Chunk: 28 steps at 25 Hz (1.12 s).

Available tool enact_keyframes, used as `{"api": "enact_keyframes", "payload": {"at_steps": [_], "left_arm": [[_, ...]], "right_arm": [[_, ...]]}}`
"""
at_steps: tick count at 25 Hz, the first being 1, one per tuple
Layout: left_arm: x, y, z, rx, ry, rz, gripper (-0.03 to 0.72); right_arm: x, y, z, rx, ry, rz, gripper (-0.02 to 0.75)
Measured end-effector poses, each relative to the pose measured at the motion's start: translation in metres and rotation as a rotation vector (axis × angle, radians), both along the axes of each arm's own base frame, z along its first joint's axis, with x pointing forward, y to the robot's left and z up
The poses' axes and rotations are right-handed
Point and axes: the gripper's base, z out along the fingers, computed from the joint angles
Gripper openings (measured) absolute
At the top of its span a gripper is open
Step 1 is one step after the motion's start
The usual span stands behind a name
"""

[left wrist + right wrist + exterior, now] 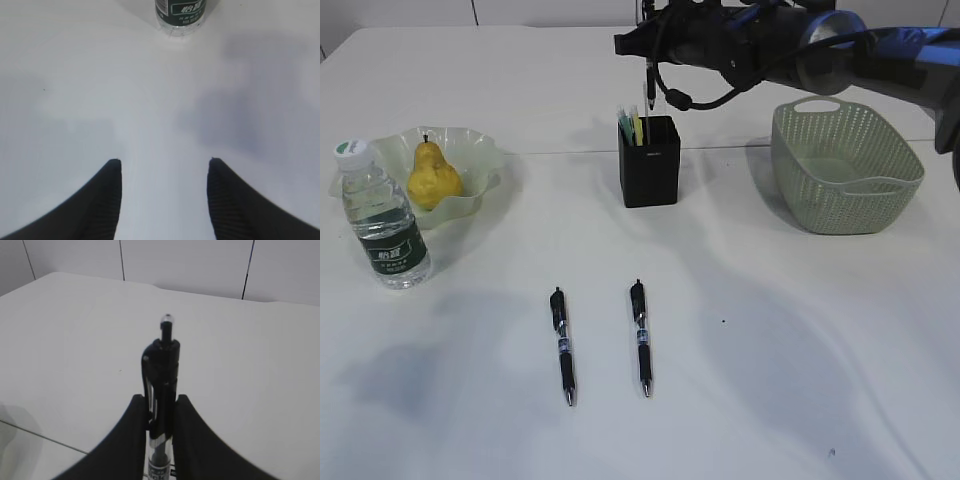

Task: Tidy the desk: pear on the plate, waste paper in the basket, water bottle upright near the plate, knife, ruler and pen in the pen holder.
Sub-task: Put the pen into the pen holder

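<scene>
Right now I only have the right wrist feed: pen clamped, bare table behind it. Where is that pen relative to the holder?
Observer: The right gripper holds its pen upright, directly above the pen holder, tip not yet inside.
Operator: Anything already in the holder?
Observer: Yes, a few items stick up at its left side, one yellow-green; I can't identify them.
Operator: More pens left?
Observer: Two pens lie on the table in front of the holder, the left pen and the right pen, roughly parallel.
Operator: Left arm?
Observer: Its left gripper is open and empty over bare table, facing the upright water bottle.
</scene>
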Motion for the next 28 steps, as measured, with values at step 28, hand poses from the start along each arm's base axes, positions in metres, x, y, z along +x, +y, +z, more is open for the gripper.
{"api": "enact_keyframes", "payload": {"at_steps": [28], "left_arm": [[0.0, 0.002, 0.0, 0.025, -0.002, -0.007, 0.384]], "right_arm": [[-0.012, 0.001, -0.027, -0.022, -0.074, 0.093, 0.119]]}}
